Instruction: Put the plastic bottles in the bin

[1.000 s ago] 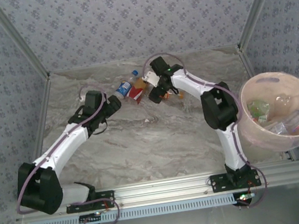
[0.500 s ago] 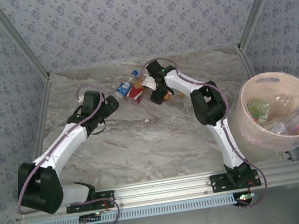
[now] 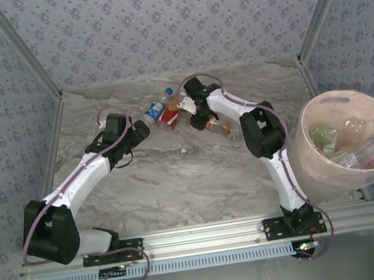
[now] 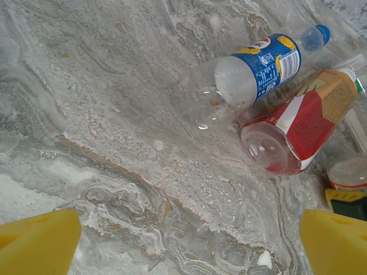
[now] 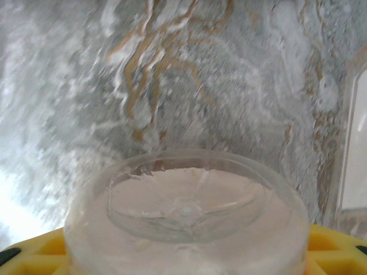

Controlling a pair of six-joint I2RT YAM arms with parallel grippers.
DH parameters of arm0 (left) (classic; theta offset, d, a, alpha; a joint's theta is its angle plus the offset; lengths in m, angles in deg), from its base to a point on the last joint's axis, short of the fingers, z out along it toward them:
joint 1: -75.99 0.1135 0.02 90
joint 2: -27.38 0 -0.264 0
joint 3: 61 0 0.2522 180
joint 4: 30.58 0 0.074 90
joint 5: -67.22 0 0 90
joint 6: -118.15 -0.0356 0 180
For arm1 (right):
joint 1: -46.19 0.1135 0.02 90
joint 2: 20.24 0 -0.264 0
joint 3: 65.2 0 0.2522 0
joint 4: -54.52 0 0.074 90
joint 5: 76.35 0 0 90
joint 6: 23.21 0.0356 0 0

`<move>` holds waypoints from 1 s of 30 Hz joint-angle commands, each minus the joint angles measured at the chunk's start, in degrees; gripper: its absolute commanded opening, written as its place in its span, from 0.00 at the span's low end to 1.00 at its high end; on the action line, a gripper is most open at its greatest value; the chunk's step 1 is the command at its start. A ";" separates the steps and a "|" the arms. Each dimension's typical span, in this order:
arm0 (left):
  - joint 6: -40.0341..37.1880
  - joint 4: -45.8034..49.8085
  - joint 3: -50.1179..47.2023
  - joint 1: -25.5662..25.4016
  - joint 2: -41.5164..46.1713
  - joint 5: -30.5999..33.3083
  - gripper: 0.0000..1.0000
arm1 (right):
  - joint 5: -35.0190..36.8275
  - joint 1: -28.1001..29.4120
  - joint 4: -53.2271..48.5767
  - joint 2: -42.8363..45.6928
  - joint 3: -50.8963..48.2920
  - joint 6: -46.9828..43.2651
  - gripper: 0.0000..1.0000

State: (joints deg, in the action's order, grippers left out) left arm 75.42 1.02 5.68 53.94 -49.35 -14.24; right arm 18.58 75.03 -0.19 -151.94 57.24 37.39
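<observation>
Right gripper (image 5: 184,255) jaws clamp clear bottle (image 5: 186,209) base; smooth plastic may slip during lift. Left gripper (image 4: 189,246) jaws released.

The desk (image 3: 179,183) has a grey-and-cream marbled top with brownish veins. A small white fleck (image 3: 187,151) lies on it near the middle. Blue-grey wallpaper (image 3: 171,24) with a small floral repeat covers the walls on three sides, which meet at silver metal posts (image 3: 27,54). A ribbed aluminium rail (image 3: 207,233) runs along the near edge.
</observation>
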 commanded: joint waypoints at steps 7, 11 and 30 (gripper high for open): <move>0.26 -4.28 -1.07 0.42 -0.79 -4.09 0.98 | -1.55 1.32 6.22 22.28 -11.87 4.50 0.48; 0.94 -5.32 -1.38 0.42 -0.79 -5.26 0.98 | -0.78 1.02 9.37 31.06 -16.83 6.14 0.44; 3.15 -7.59 -0.24 -0.97 -3.03 -8.32 0.98 | 18.87 -9.40 8.00 66.47 -23.97 19.68 0.41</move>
State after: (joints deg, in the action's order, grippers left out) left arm 77.78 -5.12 4.81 53.48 -51.82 -21.72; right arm 28.00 67.16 8.16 -89.65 34.97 52.95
